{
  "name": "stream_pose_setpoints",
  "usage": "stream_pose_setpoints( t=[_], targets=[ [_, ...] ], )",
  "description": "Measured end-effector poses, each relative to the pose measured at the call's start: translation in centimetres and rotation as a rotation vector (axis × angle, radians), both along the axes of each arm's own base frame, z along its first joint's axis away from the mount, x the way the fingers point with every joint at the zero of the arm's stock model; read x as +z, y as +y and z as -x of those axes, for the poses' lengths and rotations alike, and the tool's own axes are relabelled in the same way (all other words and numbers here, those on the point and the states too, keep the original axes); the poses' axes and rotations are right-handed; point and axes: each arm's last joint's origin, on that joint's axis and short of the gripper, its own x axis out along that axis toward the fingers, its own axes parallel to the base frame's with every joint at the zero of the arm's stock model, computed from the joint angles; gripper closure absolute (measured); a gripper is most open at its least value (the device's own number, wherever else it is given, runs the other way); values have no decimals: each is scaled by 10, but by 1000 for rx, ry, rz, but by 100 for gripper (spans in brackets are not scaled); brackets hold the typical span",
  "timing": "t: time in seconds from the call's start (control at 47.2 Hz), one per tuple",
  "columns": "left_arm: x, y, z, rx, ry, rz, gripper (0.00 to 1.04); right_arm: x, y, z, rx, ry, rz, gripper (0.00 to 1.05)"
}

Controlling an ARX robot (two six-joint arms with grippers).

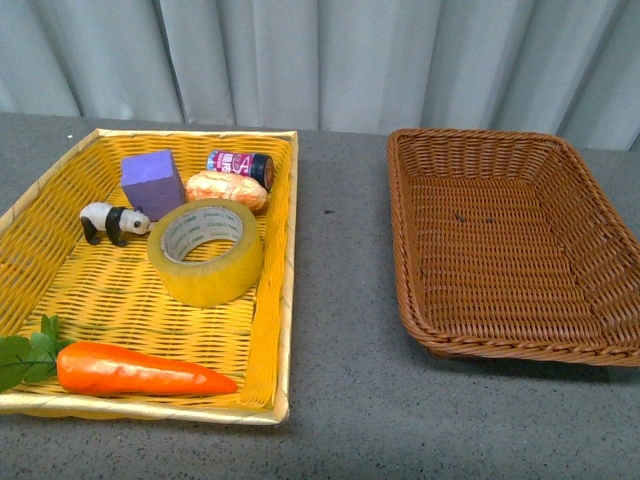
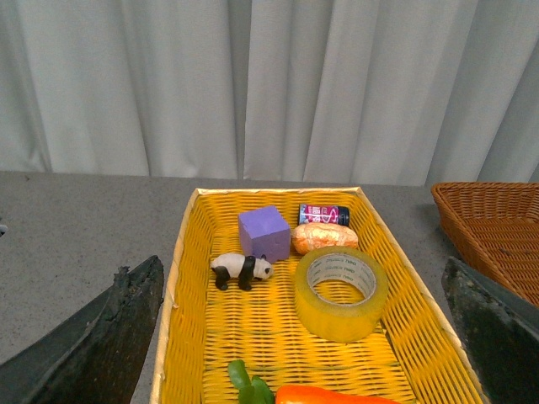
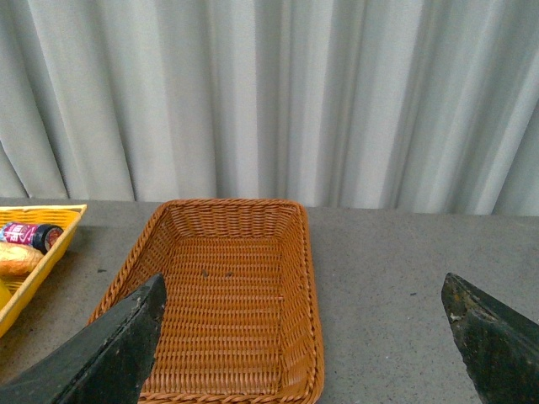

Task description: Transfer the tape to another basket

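Jaws stand spread and empty on the left gripper (image 2: 301, 278) and right gripper (image 3: 303, 282); the tape (image 1: 210, 270) lies hole-up in the yellow basket (image 1: 284, 300), directly ahead of the left gripper, the nearer one, with the brown basket (image 1: 510, 250) well apart to its right.

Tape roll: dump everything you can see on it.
The tape is a wide ring of translucent yellowish film on a white core with grey print. It lies flat, hole up, on the floor of the yellow basket, close to its right wall. The orange bun-like item sits just behind it; contact cannot be told. The panda figure stands to its left, apart. Nothing grips it.
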Motion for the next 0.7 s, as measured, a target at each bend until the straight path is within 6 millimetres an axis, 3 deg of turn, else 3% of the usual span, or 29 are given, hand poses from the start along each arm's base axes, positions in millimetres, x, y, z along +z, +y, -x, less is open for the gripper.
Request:
stream_pose_setpoints(
  t=[0.7],
  targets=[
    [0, 0, 0, 0, 0, 0, 7, 0, 0, 0, 0, 0, 0, 9]
  ],
)
